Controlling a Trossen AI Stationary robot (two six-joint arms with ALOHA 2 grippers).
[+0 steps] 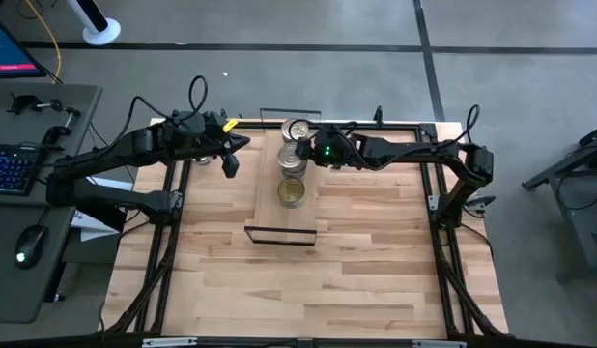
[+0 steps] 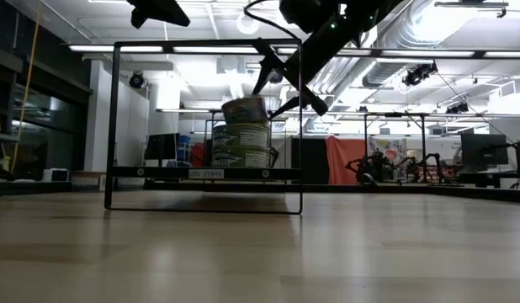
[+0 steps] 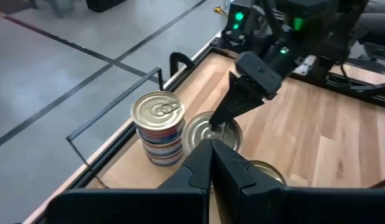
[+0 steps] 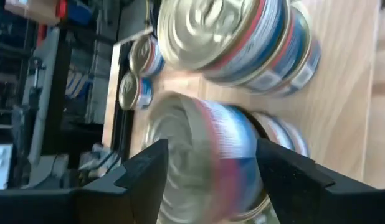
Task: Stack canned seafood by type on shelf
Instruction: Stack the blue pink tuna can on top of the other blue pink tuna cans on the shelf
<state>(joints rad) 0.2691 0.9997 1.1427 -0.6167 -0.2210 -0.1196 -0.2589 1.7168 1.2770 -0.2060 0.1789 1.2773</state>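
The shelf (image 1: 279, 217) is a light-wood board in a thin black frame, lying down the middle of the table. On it stand tins of canned seafood: a stack at its far end (image 1: 297, 129), a middle stack (image 2: 241, 145), and a gold-lidded tin (image 1: 293, 191) nearer. My right gripper (image 4: 208, 168) reaches in from the right and holds the top tin (image 2: 243, 109) of the middle stack. My left gripper (image 3: 211, 155) hangs shut left of the shelf (image 1: 229, 162), holding nothing. My right gripper pinches the top tin by its lid and base, one finger (image 4: 286, 174) on each. The fingers slant down from the table's right side. The tin sits tilted on top of the two tins below; whether it still touches them, I cannot tell.
The shelf's black end frame (image 2: 201, 44) stands in front of the tins and the right gripper. Two more tins (image 4: 139, 71) show farther off in the right wrist view. Bare butcher-block tabletop (image 1: 376, 261) lies toward the near and right sides.
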